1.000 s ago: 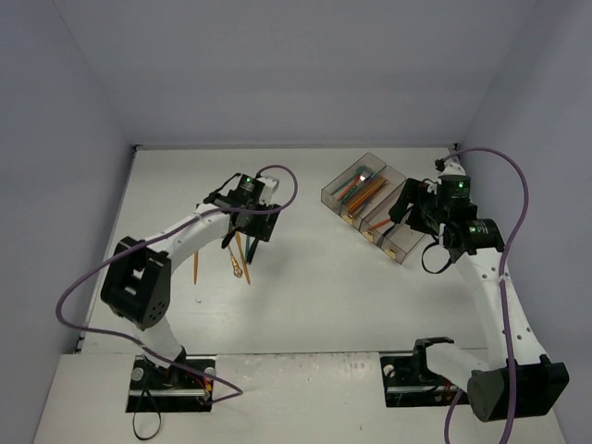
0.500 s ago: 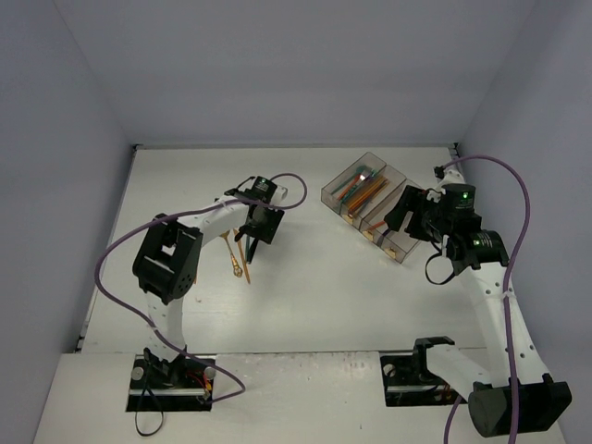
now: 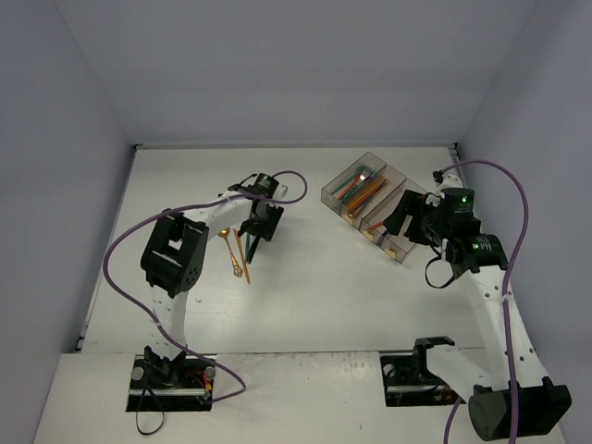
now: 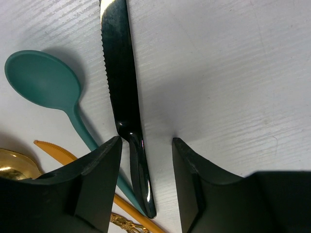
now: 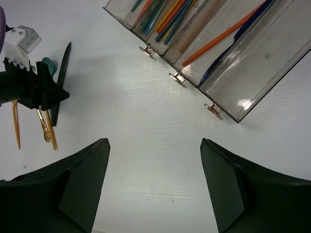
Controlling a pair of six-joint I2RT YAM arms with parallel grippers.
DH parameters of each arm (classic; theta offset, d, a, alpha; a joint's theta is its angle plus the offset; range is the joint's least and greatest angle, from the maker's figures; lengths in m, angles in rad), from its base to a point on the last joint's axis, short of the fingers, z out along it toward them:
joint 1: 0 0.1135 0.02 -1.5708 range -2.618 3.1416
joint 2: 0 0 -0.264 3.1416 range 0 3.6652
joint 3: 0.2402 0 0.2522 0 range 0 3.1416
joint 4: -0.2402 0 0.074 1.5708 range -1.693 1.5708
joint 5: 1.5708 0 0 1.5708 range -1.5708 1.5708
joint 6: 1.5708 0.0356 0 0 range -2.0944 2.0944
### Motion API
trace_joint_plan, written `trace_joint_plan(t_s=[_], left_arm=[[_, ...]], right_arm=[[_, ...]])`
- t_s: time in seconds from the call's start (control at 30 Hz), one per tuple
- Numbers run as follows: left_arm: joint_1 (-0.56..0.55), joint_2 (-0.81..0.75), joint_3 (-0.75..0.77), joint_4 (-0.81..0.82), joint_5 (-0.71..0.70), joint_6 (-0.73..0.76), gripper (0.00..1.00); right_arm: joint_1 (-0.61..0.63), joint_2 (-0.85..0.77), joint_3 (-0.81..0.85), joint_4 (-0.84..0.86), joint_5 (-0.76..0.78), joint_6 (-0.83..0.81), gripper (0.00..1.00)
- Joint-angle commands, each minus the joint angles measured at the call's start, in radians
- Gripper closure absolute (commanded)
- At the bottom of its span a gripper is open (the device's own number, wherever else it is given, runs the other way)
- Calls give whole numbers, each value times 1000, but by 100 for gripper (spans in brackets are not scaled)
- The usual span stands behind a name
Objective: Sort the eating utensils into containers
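Observation:
A black knife (image 4: 121,82) lies flat on the white table, its handle between the fingers of my left gripper (image 4: 146,145). The jaws straddle it, open; the handle sits near the left finger, with a gap to the right finger. Beside it lie a teal spoon (image 4: 43,80), an orange knife (image 4: 63,153) and a gold spoon (image 4: 12,162). In the top view the left gripper (image 3: 256,225) stands over this pile (image 3: 242,261). The containers (image 3: 375,205) hold orange, teal and navy utensils (image 5: 218,39). My right gripper (image 5: 154,145) hangs open over bare table just in front of them.
The clear bins (image 5: 272,53) lie diagonally at the back right, small metal tabs (image 5: 178,79) on their near ends. Grey walls close the table on three sides. The left arm's purple cable (image 3: 129,245) loops over the left part of the table.
The left arm has folded in and set its gripper down over the pile. Its jaws have narrowed around the black knife's handle. The right arm has shifted only slightly.

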Motion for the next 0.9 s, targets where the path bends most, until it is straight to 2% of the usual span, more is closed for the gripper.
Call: trace_joint_plan(t_s=[0.0, 0.2, 0.33, 0.5, 0.87], left_arm=[[11, 2, 31, -37, 10, -25, 60], [11, 6, 12, -63, 25, -56, 66], [10, -1, -14, -73, 37, -79, 76], [8, -10, -40, -76, 51, -103, 100], [-45, -89, -7, -69, 125, -175, 100]], right_arm=[[-7, -27, 5, 36, -18, -6, 27], [-7, -39, 5, 33, -21, -1, 27], [-7, -50, -1, 32, -22, 3, 27], [-6, -59, -14, 31, -31, 9, 27], [-5, -23, -16, 38, -163, 15, 20]])
